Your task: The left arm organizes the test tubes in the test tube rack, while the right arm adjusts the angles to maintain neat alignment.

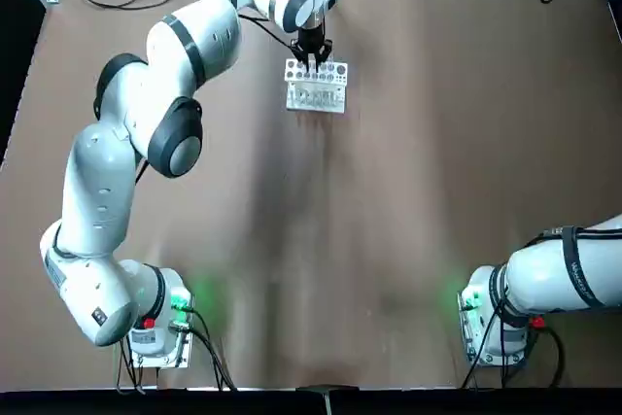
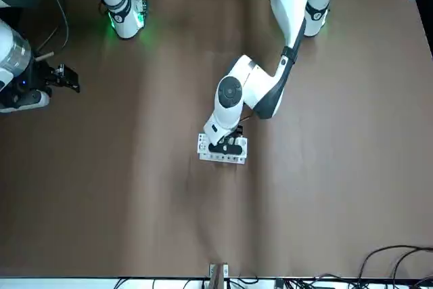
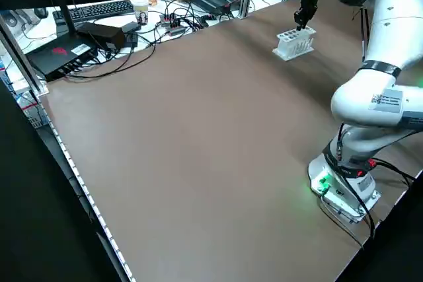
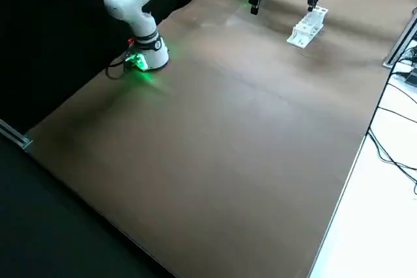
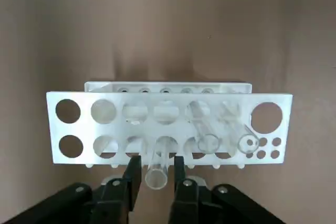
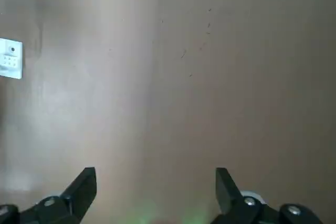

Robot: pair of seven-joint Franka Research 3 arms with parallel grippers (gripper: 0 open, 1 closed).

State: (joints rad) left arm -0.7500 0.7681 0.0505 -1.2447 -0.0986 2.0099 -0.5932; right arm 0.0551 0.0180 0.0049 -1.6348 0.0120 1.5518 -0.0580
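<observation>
The test tube rack (image 1: 316, 94) stands on the table (image 1: 408, 240), near its far edge and about midway across. Two clear test tubes (image 5: 208, 142) sit in the far row of holes and one in the row closer to the robot. The left gripper (image 5: 161, 174) is at that side of the rack, its fingers apart on either side of one tube. The right gripper (image 6: 156, 182) hangs over the table's right part, fingers spread wide.
</observation>
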